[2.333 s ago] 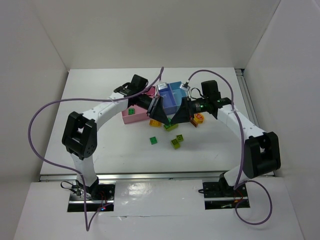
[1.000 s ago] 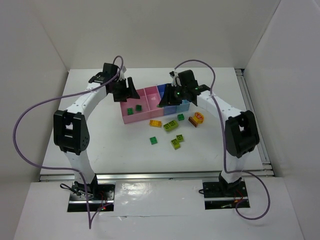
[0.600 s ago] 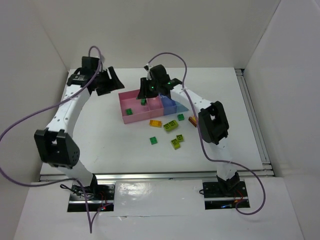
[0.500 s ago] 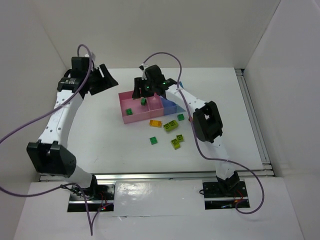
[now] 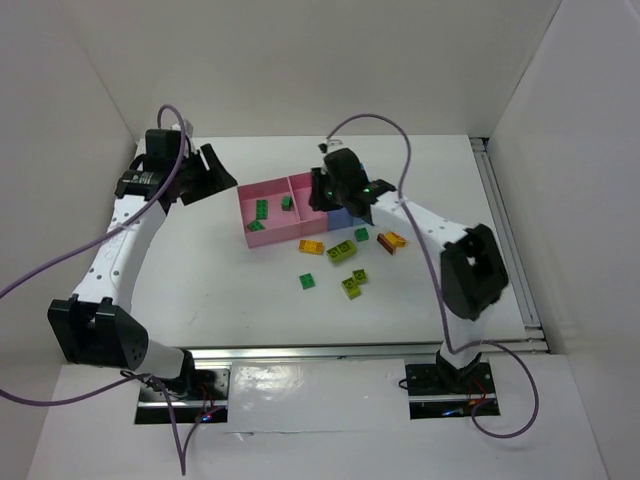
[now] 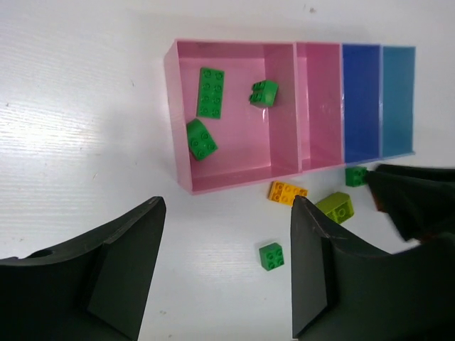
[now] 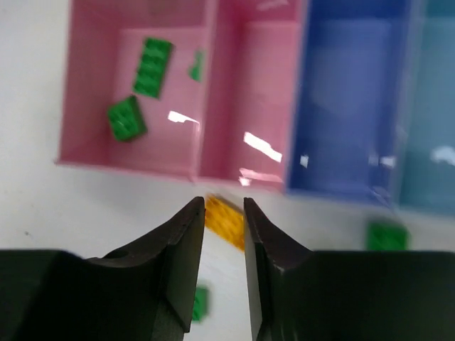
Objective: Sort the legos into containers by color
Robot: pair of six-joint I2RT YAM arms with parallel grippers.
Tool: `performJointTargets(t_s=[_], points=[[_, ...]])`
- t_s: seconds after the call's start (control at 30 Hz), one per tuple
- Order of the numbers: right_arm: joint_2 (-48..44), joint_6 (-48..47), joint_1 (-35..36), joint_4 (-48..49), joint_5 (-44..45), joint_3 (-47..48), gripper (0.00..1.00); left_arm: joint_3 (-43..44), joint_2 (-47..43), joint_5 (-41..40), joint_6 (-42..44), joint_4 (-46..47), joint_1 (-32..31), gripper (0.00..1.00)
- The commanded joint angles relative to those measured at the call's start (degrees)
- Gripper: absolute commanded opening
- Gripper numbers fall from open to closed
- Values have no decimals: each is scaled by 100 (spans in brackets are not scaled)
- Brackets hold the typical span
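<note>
Your left end effector is spread wide with nothing in it, hanging up off the surface, out to the left of and a bit behind the bins. Your right end effector is pressed together and isn't pinching anything. It sits over the near edge of the row, about where the narrow pink bin meets the surface. Through the thin slit between its fingers you can see the orange brick lying just in front of the pink bins. Three dark green bricks are in the wide pink bin, two toward the far wall and one closer to the left wall. Right of the narrow pink one come the violet-blue bin and the light blue bin. The rest is loose in front of the row. A lime brick lies right beside the orange one. A small green brick is just in front of the violet-blue bin, and the brown-orange piece is off to its right. Nearer you there's a lime pair close together and one more green brick to their left.
</note>
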Motion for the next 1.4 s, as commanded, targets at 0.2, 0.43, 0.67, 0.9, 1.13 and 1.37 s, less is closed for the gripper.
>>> performJointTargets(t_s=[0.2, 0.43, 0.67, 0.9, 1.13, 1.37], points=[[-2194, 287, -403, -285, 1446, -2815, 49, -480, -232, 155, 253, 374, -251, 72], [-1844, 227, -747, -233, 1025, -2755, 56, -664, -233, -11, 332, 129, -1014, 70], [-974, 34, -993, -110, 1007, -2324, 62, -1375, -233, -337, -598, -127, -2237, 73], [-341, -81, -993, 4, 1112, -1955, 62, -1851, 57, -661, -1328, 225, -3239, 76], [20, -142, -1046, 250, 1174, -1849, 63, -1851, 576, -811, -1706, 497, -3714, 77], [-32, -37, -1046, 698, 1289, -2042, 60, -1851, 1085, -1014, -1760, 690, -3714, 76]])
